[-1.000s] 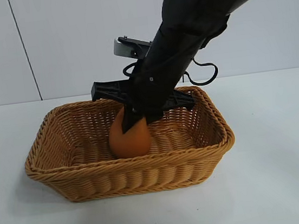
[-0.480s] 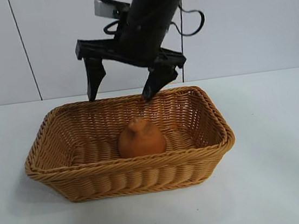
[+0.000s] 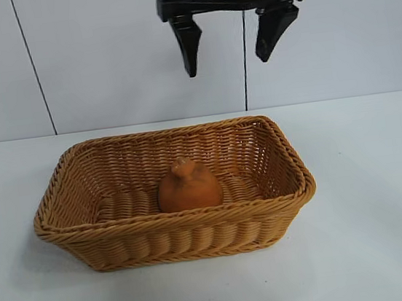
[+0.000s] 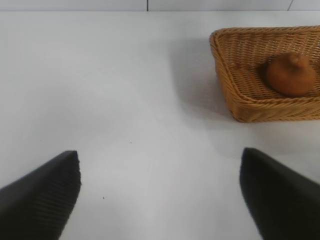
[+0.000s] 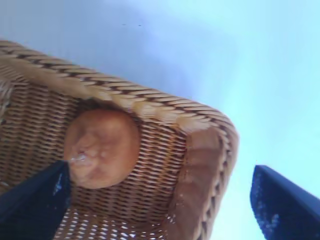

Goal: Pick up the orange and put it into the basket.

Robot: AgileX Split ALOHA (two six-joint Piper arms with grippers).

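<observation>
The brownish-orange orange (image 3: 188, 186) sits upright on the floor of the tan wicker basket (image 3: 86, 231), knobby top up, touched by no gripper. High above the basket's far rim hangs my right gripper (image 3: 229, 51), open, with nothing between its two black fingers. The right wrist view looks down on the orange (image 5: 101, 148) inside the basket (image 5: 200, 165), with the open right gripper (image 5: 160, 200) framing them. My left gripper (image 4: 160, 195) is open over bare table, well away from the basket (image 4: 235, 95) and the orange (image 4: 291, 75). The left arm is out of the exterior view.
White tabletop (image 3: 380, 231) surrounds the basket on all sides. A white panelled wall (image 3: 102, 60) stands behind the table.
The right gripper opened and let go of the orange inside the basket, then rose up and to the right, clear of the rim. The orange settled upright on the basket floor.
</observation>
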